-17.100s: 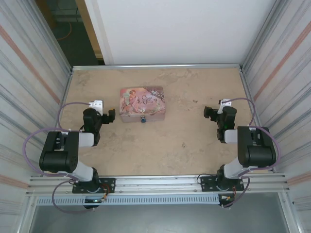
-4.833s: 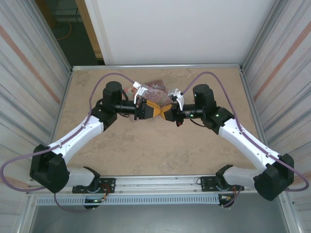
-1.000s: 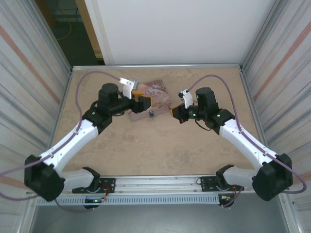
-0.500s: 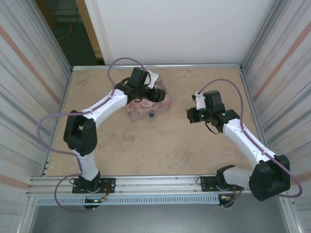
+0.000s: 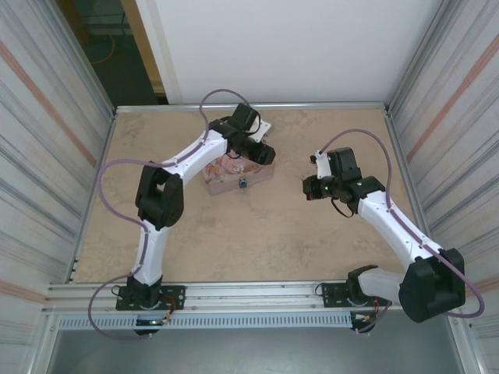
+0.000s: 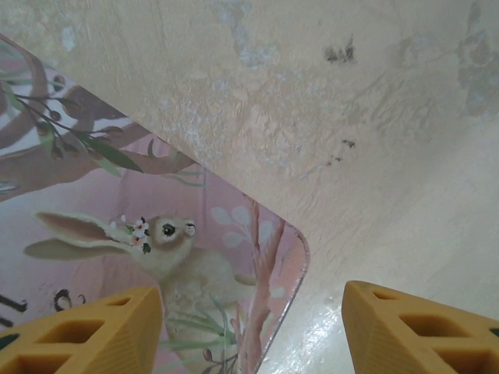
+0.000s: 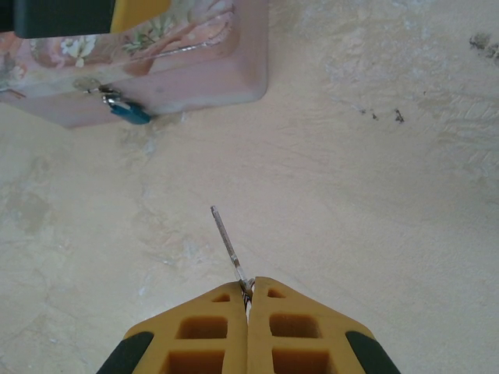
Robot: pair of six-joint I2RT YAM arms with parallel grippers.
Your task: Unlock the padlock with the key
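The tiny blue padlock (image 5: 243,185) (image 7: 129,111) hangs on the front wall of the pink tin (image 5: 234,167) (image 7: 195,70). My right gripper (image 5: 306,188) (image 7: 248,287) is shut on the key (image 7: 230,245), whose thin metal shaft points toward the tin, well short of the padlock. My left gripper (image 5: 261,152) (image 6: 251,292) is open over the tin's right front corner. One of its fingers (image 6: 78,335) is above the rabbit-printed lid (image 6: 156,234), the other over the bare table. Nothing lies between them.
The sandy table (image 5: 257,241) is walled by corrugated metal on the left and right, with a white panel behind. A metal rail (image 5: 257,292) carrying the arm bases runs along the near edge. The left arm's cable loops above the tin.
The left arm has swung from the tin's left side to reach over its near right corner. The right gripper has drawn back to the right, away from the tin, still holding the key.
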